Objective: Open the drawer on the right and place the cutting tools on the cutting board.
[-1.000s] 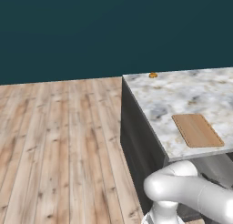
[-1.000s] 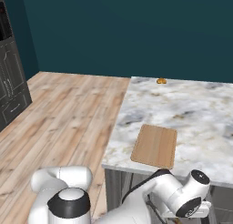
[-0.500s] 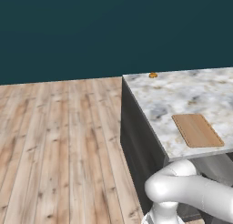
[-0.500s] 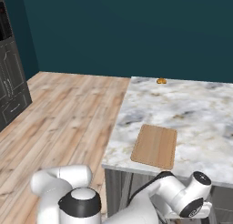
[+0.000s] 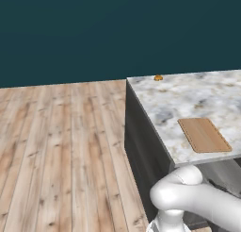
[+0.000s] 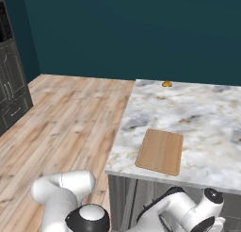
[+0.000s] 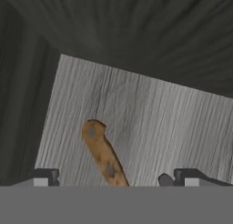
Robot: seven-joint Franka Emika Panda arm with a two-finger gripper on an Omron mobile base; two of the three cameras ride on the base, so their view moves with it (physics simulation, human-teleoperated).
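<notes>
Hand view: gripper (image 7: 113,178) spread wide above the knife handle (image 7: 103,155) on the drawer (image 7: 150,123) floor.
Board (image 6: 160,151): bare, near the counter's (image 6: 207,118) front edge.
Risk: fingers may miss the thin handle and push it aside.

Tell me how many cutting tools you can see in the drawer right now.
2: the dark end of one tool shows by the right fingertip, and a wooden knife handle lies on the drawer floor between the open gripper fingertips. Its blade is cut off from view; more tools may be hidden.

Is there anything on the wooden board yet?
No, the cutting board is bare. It lies flat on the marble counter with nothing on it. A brown-handled tool lies on a grey surface below the open gripper.
</notes>
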